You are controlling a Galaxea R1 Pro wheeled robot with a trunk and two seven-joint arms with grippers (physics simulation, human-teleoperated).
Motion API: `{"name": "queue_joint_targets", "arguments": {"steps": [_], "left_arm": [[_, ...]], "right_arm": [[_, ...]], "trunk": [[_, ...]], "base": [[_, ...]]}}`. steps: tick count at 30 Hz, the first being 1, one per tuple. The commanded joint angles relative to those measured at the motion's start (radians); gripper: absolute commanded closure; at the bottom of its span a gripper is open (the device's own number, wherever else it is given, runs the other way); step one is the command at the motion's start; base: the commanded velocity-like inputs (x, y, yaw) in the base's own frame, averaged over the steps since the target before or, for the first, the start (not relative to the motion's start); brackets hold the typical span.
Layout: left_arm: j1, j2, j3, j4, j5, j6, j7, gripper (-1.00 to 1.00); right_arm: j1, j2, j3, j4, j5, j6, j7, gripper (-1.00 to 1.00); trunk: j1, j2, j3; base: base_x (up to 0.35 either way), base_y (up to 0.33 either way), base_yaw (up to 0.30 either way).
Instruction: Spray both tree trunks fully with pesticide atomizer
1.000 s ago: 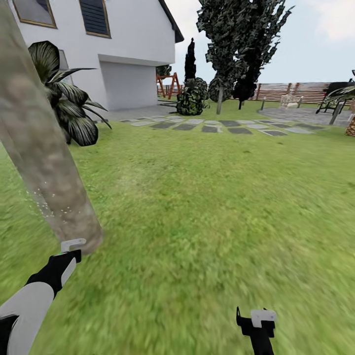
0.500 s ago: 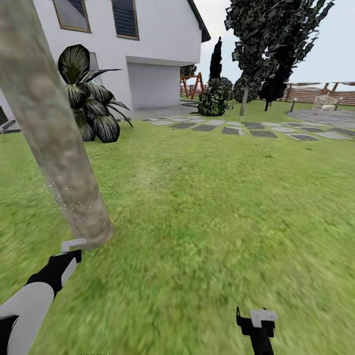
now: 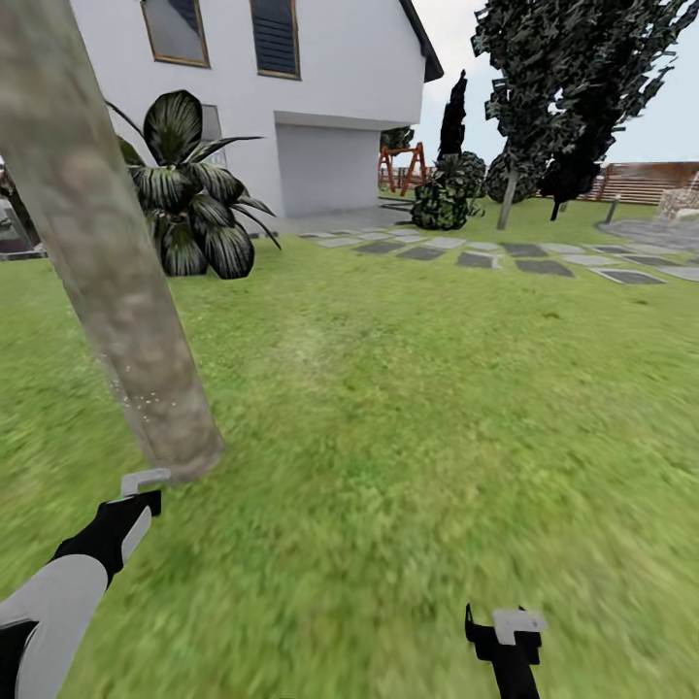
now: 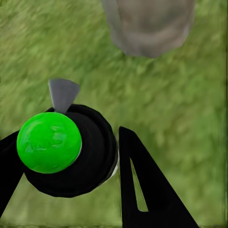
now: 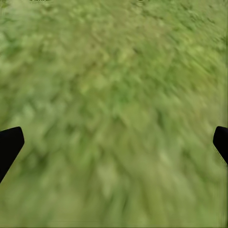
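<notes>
Trunk (image 3: 107, 262): near left, rising from the lawn (image 3: 408, 408), tilted in my head view; pale specks (image 3: 131, 400) low on its near side.
Left jaws (image 4: 71, 156): clenched on the atomizer (image 4: 66, 149), green cap and grey nozzle facing the trunk's base, just short of it.
Right jaws (image 5: 114, 142): spread wide, nothing between them, grass beneath.
Far right: second tree (image 3: 529, 78) past the paving stones (image 3: 485, 254), fence (image 3: 646, 183) behind.
</notes>
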Motion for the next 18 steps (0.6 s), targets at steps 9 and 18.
{"name": "queue_joint_targets", "arguments": {"steps": [9, 18], "left_arm": [[-0.001, -0.056, -0.003, -0.003, -0.01, -0.083, -0.01, 1.0], [-0.08, -0.066, -0.018, -0.114, -0.017, 0.017, -0.174, 1.0]], "right_arm": [[0.0, -0.002, -0.008, 0.001, 0.01, -0.002, -0.004, -1.0], [0.0, -0.002, -0.008, 0.001, 0.01, -0.002, -0.003, -1.0]], "trunk": [[0.0, 0.0, -0.001], [0.0, 0.0, -0.001]], "base": [[0.034, -0.219, 0.27], [0.005, -0.008, 0.259]]}}
